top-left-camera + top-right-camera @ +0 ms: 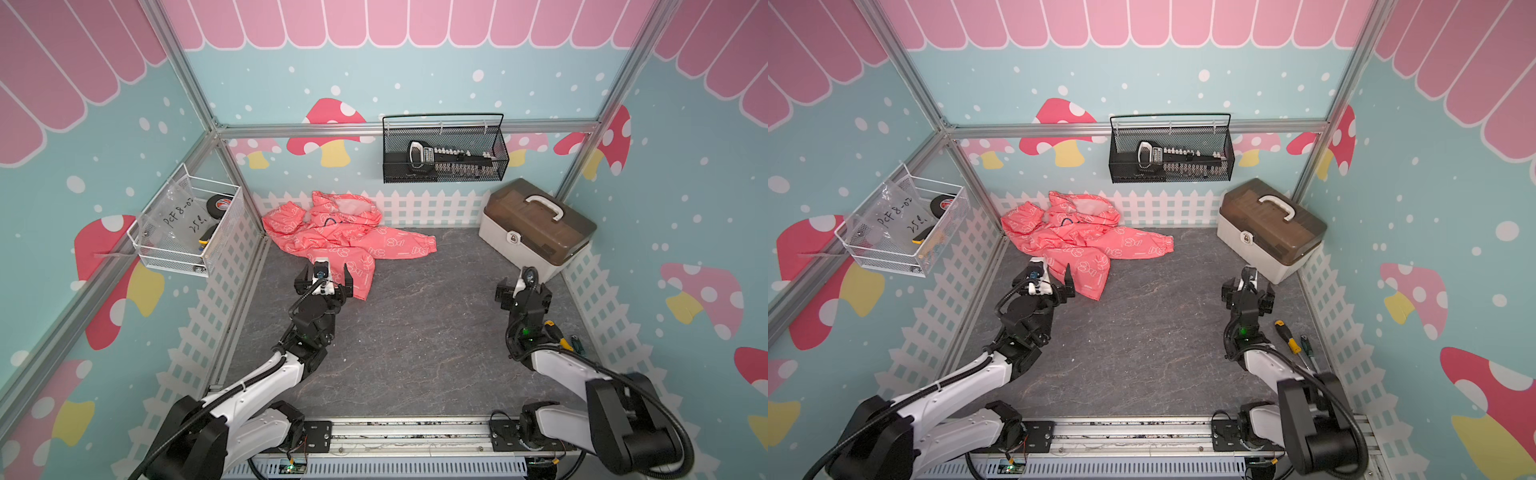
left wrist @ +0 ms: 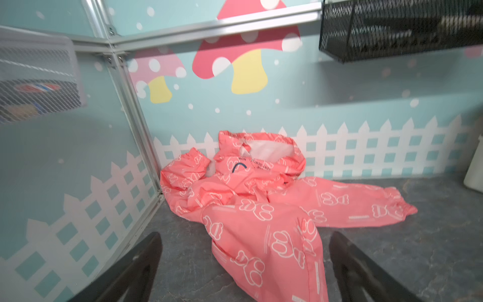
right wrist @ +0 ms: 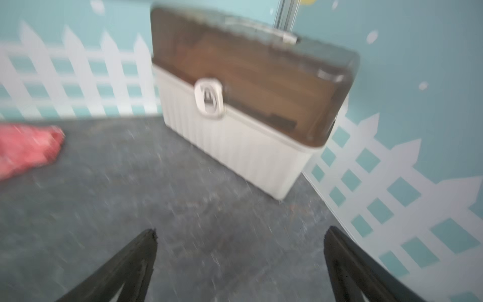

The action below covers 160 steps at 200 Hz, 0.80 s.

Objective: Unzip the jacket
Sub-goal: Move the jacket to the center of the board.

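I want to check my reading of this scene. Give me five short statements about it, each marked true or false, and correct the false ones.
1. The jacket lies crumpled by the back wall, toward the left corner. True.
2. The left pincer is shut on the jacket. False: it is open and grips nothing.
3. The right pincer is open, with the box ahead of it. True.
4. The box stands open. False: it is closed.
5. Two screwdrivers lie near the right wall. True.
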Motion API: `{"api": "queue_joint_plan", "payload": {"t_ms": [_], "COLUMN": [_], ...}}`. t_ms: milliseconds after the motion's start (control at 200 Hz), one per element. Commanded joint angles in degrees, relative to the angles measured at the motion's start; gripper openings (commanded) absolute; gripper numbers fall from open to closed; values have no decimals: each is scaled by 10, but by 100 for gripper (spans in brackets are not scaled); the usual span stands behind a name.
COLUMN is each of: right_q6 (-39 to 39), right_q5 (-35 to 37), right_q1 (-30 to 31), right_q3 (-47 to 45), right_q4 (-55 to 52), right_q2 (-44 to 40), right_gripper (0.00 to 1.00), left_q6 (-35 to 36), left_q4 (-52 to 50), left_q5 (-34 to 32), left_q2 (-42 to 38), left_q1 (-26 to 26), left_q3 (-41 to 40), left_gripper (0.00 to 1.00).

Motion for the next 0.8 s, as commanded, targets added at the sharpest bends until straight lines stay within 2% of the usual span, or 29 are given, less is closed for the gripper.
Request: {"api": "queue_joint_plan", "payload": {"t_ms": [0, 145, 220, 265, 360, 570, 680, 796], "right_q6": [102, 222, 291, 318, 325, 384, 409, 429], "right_q5": [-142, -284, -368, -388, -416, -464, -477, -499], "right_q1": [-11, -9, 4, 25, 87, 183, 224, 256], "right_q3": [64, 169, 191, 205, 249, 345, 390, 465], "right_q4": [-98, -232, -221, -215, -203, -160, -142, -142], "right_q2": [-59, -8, 50, 86, 178, 369, 451, 537], "right_gripper": [99, 97, 95, 95, 96, 94, 92, 91], "left_q6": [-58, -245, -301, -326, -373, -429, -432, -434], "left_q4": [-165, -448, -532, -576, -665, -767, -777, -792], "left_q5": [-91, -143, -133, -127, -114, -17, 43, 62], "left_q2": [-11, -76, -132, -170, -247, -361, -392, -396], "left_q1": [-19, -22, -22, -22, -22, -22, -22, -22], "left_q3": [50, 138, 140, 139, 138, 136, 130, 132], "left_gripper": [100, 100, 100, 100, 100, 100, 100, 100]}}
